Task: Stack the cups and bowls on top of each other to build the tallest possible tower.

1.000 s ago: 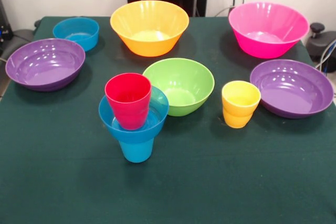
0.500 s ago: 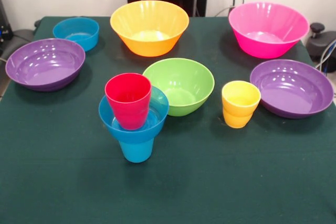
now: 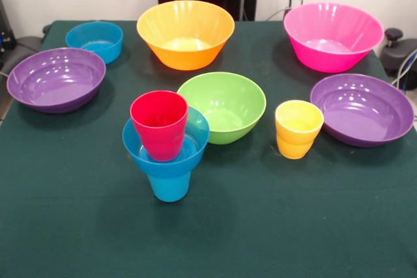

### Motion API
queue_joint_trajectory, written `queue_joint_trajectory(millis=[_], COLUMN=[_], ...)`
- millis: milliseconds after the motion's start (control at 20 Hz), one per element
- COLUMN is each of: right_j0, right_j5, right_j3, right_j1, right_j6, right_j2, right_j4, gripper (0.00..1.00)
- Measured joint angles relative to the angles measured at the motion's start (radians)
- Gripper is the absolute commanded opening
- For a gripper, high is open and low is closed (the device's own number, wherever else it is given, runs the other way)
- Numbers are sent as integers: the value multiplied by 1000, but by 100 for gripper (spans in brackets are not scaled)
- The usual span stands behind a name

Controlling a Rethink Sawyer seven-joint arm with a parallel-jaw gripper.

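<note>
The tower stands at the front left of centre: a blue cup [image 3: 169,185] at the bottom, a small blue bowl [image 3: 138,149] resting on it, and a red cup [image 3: 159,124] standing in that bowl. A yellow cup [image 3: 298,128] stands alone to the right. Loose bowls surround them: lime green [image 3: 223,106], orange [image 3: 186,33], pink [image 3: 332,36], a second small blue one [image 3: 95,40], and purple ones at the left [image 3: 56,79] and right [image 3: 362,109]. The gripper is out of view.
A dark green cloth [image 3: 260,226] covers the table. Black equipment sits off the table at both far corners.
</note>
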Motion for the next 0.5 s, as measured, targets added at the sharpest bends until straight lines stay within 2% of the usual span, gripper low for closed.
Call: queue_joint_trajectory(millis=[250, 500], right_j0=[-38, -61], right_j5=[-116, -240], right_j3=[72, 120], right_j1=[11, 52], right_j6=[0, 0], right_j2=[11, 12], right_j4=[-29, -101], gripper=[100, 100])
